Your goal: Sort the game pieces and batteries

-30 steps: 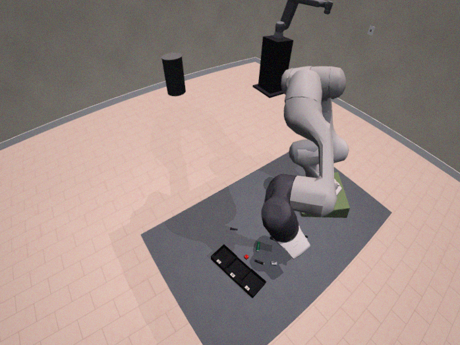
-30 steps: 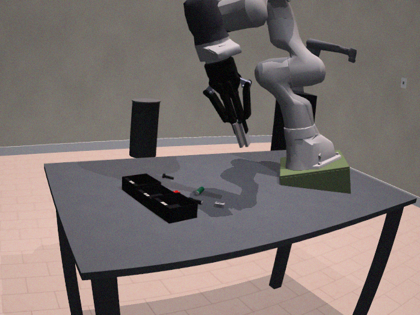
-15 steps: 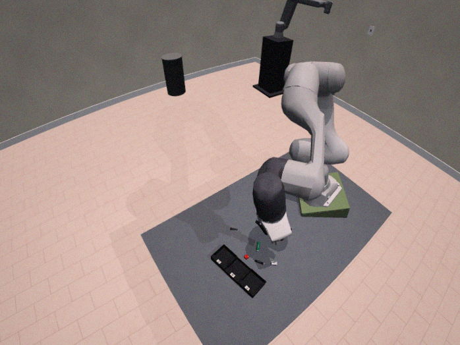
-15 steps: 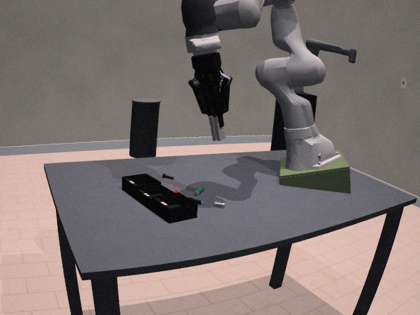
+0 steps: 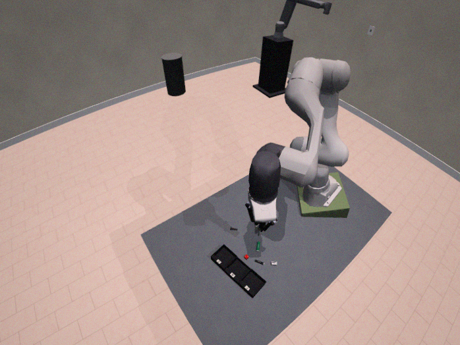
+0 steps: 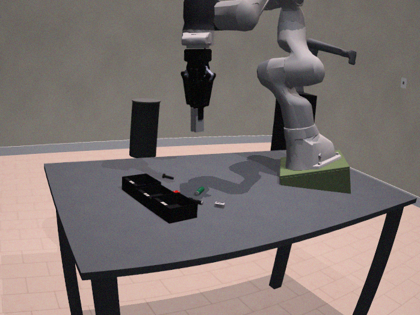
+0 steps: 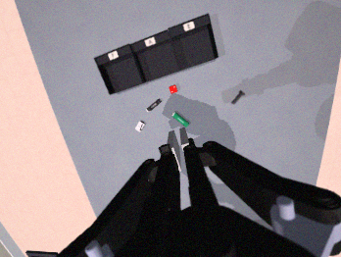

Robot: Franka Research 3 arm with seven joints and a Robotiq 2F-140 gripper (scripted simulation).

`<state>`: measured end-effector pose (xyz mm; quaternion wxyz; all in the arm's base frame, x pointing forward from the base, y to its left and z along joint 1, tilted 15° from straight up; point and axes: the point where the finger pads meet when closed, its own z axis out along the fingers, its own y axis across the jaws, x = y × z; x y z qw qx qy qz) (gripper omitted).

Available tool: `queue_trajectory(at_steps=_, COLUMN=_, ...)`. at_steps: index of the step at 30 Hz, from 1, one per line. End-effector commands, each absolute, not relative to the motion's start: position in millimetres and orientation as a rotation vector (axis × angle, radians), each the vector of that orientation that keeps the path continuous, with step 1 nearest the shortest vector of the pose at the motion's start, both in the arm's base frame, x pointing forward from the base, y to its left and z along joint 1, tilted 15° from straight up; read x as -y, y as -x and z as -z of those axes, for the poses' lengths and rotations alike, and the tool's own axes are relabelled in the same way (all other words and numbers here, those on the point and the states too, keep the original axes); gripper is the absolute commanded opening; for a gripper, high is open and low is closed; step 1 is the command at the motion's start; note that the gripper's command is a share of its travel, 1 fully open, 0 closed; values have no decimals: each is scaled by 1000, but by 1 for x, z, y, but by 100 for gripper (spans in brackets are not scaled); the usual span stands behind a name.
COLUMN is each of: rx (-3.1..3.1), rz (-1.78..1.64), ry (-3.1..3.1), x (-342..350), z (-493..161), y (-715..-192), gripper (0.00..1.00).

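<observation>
While the tool [image 5: 258,230] [image 6: 197,130] [image 7: 179,137] hangs pressed together, holding nothing, the green battery [image 5: 258,245] [image 6: 200,190] [image 7: 180,119] lies below, slightly binward.

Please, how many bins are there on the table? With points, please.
3, joined in one row: bin E [image 5: 225,256] [image 6: 127,184] [image 7: 198,48] at the end nearer the black bolt [image 5: 233,229] [image 6: 168,177] [image 7: 237,97], bin A [image 5: 238,268] [image 6: 142,199] [image 7: 157,59] in the middle, the third bin [image 5: 254,284] [image 6: 172,216] [image 7: 120,75] at the other end. None seems hidden.

Red die [image 5: 246,256] near my black three-compartment bins [image 5: 242,275]; green battery [image 5: 258,245] below my gripper [image 5: 261,227]; bolt [image 5: 233,229] apart.
</observation>
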<state>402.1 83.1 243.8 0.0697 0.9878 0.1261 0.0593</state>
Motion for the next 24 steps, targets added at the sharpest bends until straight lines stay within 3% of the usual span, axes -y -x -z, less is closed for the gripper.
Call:
queue_trajectory(at_steps=1, rx=-171, rz=-288, ry=-2968, x=-70, z=-252, y=-413, gripper=5)
queue_trajectory(at_steps=20, rx=-124, rz=-312, ry=-2965, x=-70, z=-252, y=-413, gripper=5)
queue_trajectory(at_steps=24, rx=-415, rz=-285, ry=-2921, x=-61, z=-237, y=-442, gripper=5)
